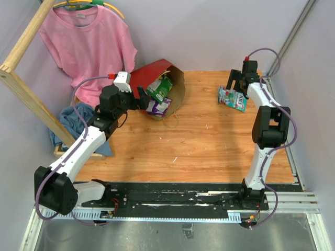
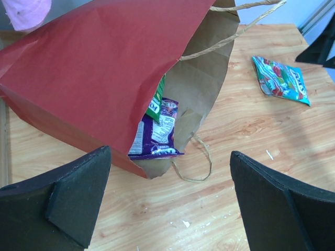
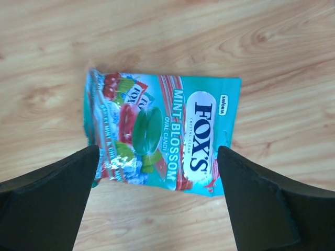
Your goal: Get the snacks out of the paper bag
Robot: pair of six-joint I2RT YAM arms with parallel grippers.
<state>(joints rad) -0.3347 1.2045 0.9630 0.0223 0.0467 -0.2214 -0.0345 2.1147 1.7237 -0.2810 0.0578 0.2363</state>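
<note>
The dark red paper bag lies on its side at the back of the table, its mouth facing right. A purple Fox's packet and a green packet lie in its mouth; both show from above. My left gripper is open and empty, just in front of the bag's mouth. A teal Fox's Mint Blossom packet lies flat on the table at the back right. My right gripper is open just above it, touching nothing.
A pink T-shirt hangs to the left of the bag on a wooden frame. A blue cloth lies at the left table edge. A bag handle loop trails on the wooden table. Walls close the right side.
</note>
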